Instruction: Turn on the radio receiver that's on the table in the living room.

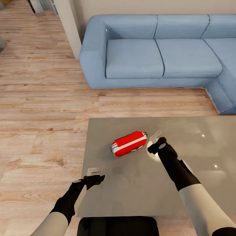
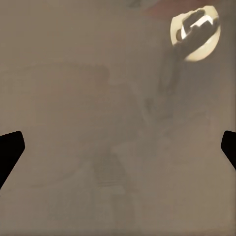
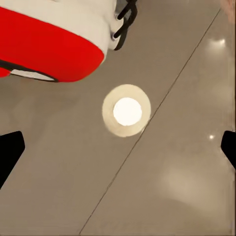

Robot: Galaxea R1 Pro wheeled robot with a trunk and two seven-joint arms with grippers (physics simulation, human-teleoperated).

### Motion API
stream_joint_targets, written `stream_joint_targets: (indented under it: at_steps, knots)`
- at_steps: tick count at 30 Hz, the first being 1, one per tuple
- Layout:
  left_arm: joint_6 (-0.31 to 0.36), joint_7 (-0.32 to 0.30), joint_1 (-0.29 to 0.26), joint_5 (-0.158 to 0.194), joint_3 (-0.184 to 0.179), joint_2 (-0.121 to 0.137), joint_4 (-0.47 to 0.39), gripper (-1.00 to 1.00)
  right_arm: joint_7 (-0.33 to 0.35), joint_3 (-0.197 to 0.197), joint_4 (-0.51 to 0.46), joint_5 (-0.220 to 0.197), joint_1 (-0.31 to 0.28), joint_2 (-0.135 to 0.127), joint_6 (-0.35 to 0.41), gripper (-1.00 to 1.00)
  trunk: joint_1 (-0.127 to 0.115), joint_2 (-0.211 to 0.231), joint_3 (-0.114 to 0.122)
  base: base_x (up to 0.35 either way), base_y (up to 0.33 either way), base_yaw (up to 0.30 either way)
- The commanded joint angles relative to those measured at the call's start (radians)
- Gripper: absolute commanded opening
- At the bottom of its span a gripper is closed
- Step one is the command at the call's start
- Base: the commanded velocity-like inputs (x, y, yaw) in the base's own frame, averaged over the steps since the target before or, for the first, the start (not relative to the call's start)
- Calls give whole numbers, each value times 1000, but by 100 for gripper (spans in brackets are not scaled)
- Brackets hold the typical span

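The radio receiver (image 1: 128,143) lies on its side on the back left part of the grey table (image 1: 131,186), a small red box with a white band. In the right wrist view its red body (image 3: 44,46) and thin wire handle (image 3: 125,19) are close ahead. My right gripper (image 1: 153,148) hovers just right of the radio, a short gap away, and stands open (image 3: 118,150) with nothing between its fingers. My left gripper (image 1: 95,179) hangs over the table's front left part, open (image 2: 118,147) above bare tabletop.
A round white-glowing disc (image 3: 127,110) shines on the glossy top under my right gripper, mirrored in the left wrist view (image 2: 195,32). The blue sectional sofa (image 1: 157,52) stands beyond the table, across a strip of wood floor (image 1: 42,131). A beige wall corner (image 1: 70,26) is at the back left.
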Motion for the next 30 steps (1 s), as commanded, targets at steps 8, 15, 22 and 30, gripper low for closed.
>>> stream_joint_targets:
  at_steps: [8, 15, 22, 30]
  knots:
    - [0, 0, 0, 0, 0, 0, 1, 100, -44, -52, -21, -32, -7, 3, -1, 100, 0, 0, 0, 0, 0, 0]
    - [0, 0, 0, 0, 0, 0, 1, 100, -56, -122, -31, -62, -8, 2, -44, 100, 0, 0, 0, 0, 0, 0]
    - [0, 0, 0, 0, 0, 0, 1, 100, -118, -125, -25, -58, -15, -1, -57, 100, 0, 0, 0, 0, 0, 0]
    - [1, 1, 0, 0, 0, 0, 1, 100, 1, -59, 200, 109, -174, 0, -159, 100, 0, 0, 0, 0, 0, 0]
